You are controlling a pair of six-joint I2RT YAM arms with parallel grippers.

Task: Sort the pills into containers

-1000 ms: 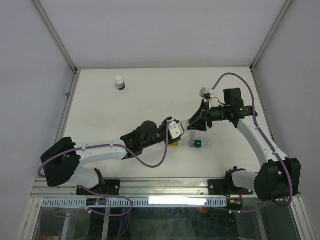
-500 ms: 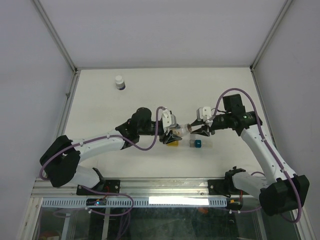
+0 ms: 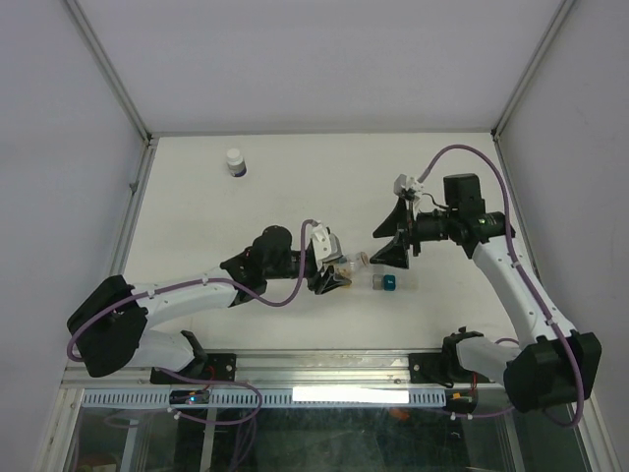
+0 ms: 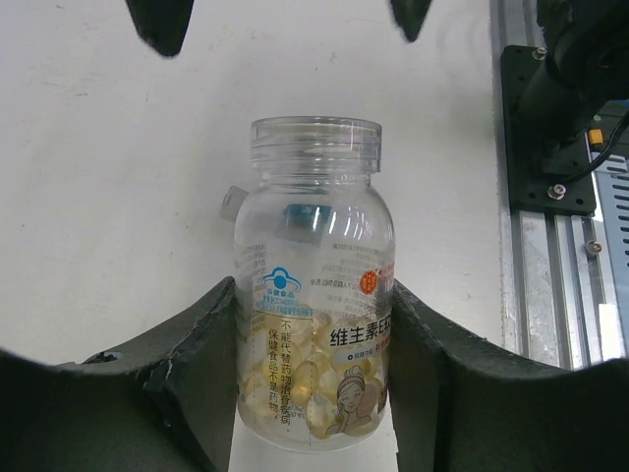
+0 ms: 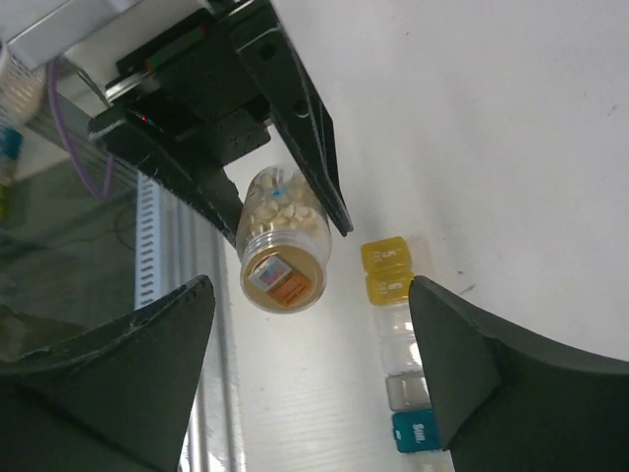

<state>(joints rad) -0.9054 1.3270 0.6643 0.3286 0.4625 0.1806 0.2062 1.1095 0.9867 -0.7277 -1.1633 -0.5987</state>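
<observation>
Clear pill bottle [image 4: 314, 285] held over worktop [image 4: 98, 197]
Left claw [image 4: 314, 374] clamps it; right claw [image 5: 310, 295] gapes empty. Once the lid is off, overtilting could scatter pills [image 4: 295, 379] past containers [image 5: 385, 258].

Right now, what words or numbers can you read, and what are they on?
"维生素E" in big letters on the label of the bottle.
Smaller print there reads "保健食品不是药物" and "不能代替药物".
The finest print and round badges on that label are too blurred to read.
The marks on the yellow and teal lids of the pill box are too small to read.
</observation>
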